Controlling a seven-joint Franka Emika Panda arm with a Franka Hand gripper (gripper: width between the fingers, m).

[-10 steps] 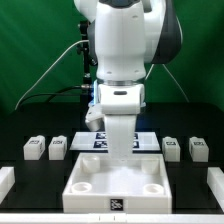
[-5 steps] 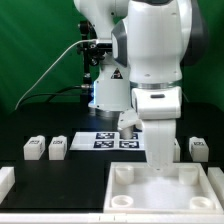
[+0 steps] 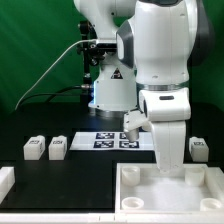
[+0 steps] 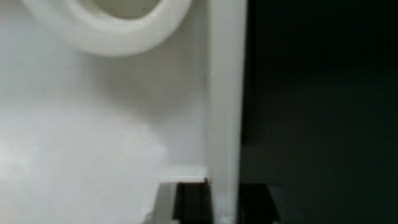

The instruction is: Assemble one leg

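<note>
From here I see the arm (image 3: 165,60) reaching down over the square panel (image 3: 200,195), which lies on the table (image 3: 80,175) toward the exterior view's right; in the wrist view the dark fingers (image 4: 192,205) sit on either side of the panel's thin upright wall (image 4: 222,100), pressed against it, so I read them as clamped on that wall; a round socket (image 4: 116,35) shows inside the panel. No leg is held; the far-left leg (image 3: 35,148) and the second leg (image 3: 58,147) stand side by side on the table, the right-hand leg (image 3: 199,149) beyond the arm; the marker board (image 3: 115,140) lies between them.
</note>
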